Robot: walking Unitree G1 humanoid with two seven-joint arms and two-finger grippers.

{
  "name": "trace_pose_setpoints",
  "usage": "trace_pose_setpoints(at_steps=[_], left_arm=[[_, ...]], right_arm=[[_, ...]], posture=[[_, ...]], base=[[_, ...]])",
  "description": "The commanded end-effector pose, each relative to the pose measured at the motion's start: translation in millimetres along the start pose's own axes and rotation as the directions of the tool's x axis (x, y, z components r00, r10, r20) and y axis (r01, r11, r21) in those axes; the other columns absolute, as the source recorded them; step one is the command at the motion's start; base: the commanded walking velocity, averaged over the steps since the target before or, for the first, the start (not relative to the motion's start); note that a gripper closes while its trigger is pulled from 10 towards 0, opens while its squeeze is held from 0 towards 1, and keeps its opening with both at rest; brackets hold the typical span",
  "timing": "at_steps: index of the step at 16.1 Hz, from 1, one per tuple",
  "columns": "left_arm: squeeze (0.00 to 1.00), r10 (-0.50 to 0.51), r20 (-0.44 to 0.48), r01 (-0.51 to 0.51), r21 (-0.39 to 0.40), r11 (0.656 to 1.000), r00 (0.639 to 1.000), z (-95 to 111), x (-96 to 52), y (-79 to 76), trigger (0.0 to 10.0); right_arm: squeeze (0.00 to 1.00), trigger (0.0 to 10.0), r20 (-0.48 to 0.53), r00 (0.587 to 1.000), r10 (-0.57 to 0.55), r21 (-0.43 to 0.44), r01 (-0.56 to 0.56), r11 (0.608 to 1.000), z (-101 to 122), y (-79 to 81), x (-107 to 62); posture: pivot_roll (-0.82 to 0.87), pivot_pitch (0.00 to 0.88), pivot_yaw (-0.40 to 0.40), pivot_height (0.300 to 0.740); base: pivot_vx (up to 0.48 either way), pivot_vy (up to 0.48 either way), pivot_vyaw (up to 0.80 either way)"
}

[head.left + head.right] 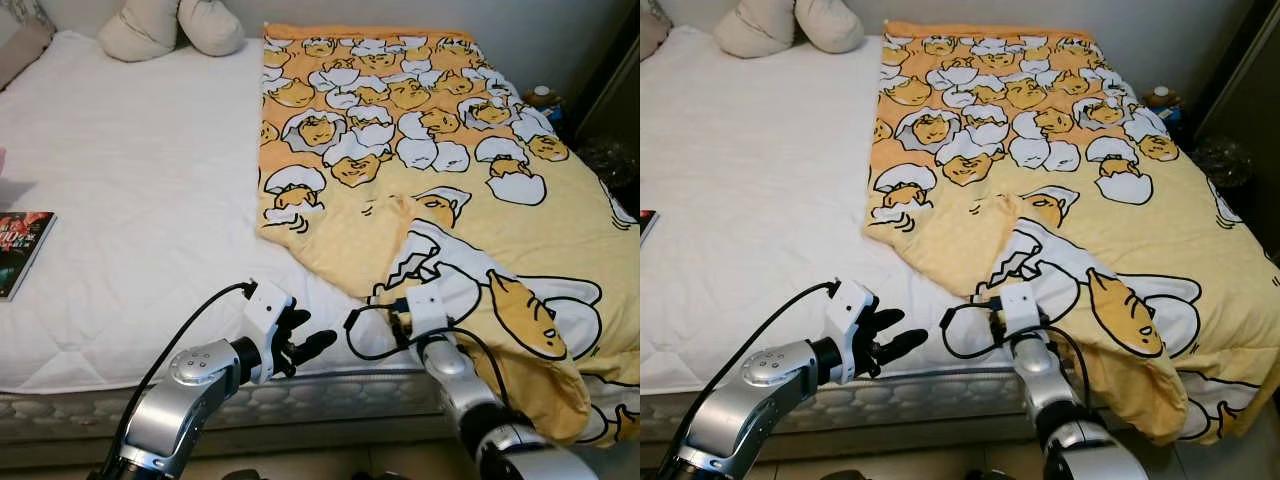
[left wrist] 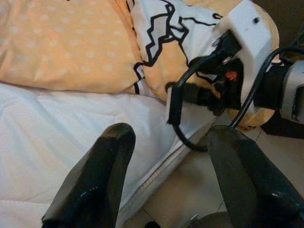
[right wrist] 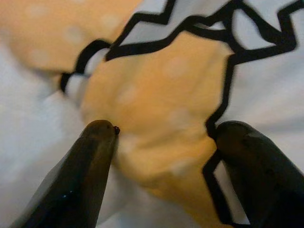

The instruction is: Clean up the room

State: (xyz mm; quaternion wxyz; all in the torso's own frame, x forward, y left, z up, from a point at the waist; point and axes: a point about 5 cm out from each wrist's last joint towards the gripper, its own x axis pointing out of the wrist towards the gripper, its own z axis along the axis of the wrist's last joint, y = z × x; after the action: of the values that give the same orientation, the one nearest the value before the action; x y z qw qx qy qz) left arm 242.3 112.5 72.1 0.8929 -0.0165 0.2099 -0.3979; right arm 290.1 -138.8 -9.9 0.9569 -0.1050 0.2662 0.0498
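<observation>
Even, soft indoor light; head views sharp; right wrist view blurred, close-up out of focus.

White-sheeted bed (image 1: 140,200) against pale wall (image 1: 520,30)

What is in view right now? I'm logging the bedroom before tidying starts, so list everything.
Bed: one, white quilted sheet, across the view.
Blanket: one, yellow with a cartoon egg print, on the robot's right half of the bed, crumpled at the near edge.
Pillows: three, cream, at the head of the bed.
Book: one, dark cover, at the bed's left edge.
Left gripper: black fingers apart, over the near mattress edge.
Right gripper: black fingers apart, at the blanket's near fold.
</observation>
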Motion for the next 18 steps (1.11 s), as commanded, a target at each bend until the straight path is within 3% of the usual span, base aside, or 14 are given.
trace_pose_setpoints(at_steps=[1, 2, 3, 4, 9, 13, 18], left_arm=[[0.00, 0.001, 0.001, -0.001, 0.006, 1.000, 1.000, 1, 0.5, 0.7, 10.0], [0.00, 0.002, 0.001, -0.002, -0.004, 1.000, 1.000, 1, 1.2, 0.5, 10.0], [0.00, 0.001, 0.000, -0.001, -0.005, 1.000, 1.000, 2, 1.6, 0.0, 10.0], [0.00, -0.001, -0.003, 0.001, -0.005, 1.000, 1.000, 1, 2.8, -1.2, 10.0], [0.00, -0.003, -0.012, 0.003, 0.000, 1.000, 1.000, -1, 5.5, -2.4, 10.0], [0.00, -0.004, -0.015, 0.004, 0.001, 1.000, 1.000, -1, 6.9, -1.8, 10.0], [0.00, 0.160, 0.006, -0.161, 0.075, 0.984, 0.987, -5, 7.0, 17.6, 10.0]], right_arm=[[0.00, 10.0, -0.049, 0.998, 0.040, -0.006, -0.041, 0.999, -5, 6.9, -0.2], [0.00, 2.6, -0.073, 0.994, 0.083, -0.022, -0.085, 0.996, -7, 13.3, -0.3], [0.00, 0.0, -0.076, 0.992, 0.098, -0.030, -0.101, 0.994, -7, 15.9, -0.4], [0.00, 0.0, -0.071, 0.987, 0.143, -0.036, -0.146, 0.989, -6, 23.2, -0.9], [0.00, 0.0, -0.056, 0.979, 0.198, -0.015, -0.199, 0.980, -9, 28.3, -3.3], [0.00, 0.0, -0.004, 0.933, 0.359, -0.001, -0.359, 0.933, -10, 50.1, -10.5], [0.00, 0.0, 0.015, 0.894, 0.447, 0.012, -0.447, 0.894, -15, 58.1, -17.4]], posture=[[0.09, 0.014, -0.017, 0.740], [0.09, 0.016, -0.020, 0.740], [0.09, 0.016, -0.020, 0.740], [0.09, 0.016, -0.022, 0.740], [0.08, 0.020, -0.021, 0.740], [0.07, 0.021, -0.022, 0.740], [0.06, 0.020, -0.021, 0.740]], base=[[0.000, 0.000, 0.00], [0.000, 0.000, 0.00], [0.000, 0.000, 0.00], [0.000, 0.000, 0.00], [0.000, 0.000, 0.00], [0.000, 0.000, 0.00], [0.000, 0.000, 0.00]])
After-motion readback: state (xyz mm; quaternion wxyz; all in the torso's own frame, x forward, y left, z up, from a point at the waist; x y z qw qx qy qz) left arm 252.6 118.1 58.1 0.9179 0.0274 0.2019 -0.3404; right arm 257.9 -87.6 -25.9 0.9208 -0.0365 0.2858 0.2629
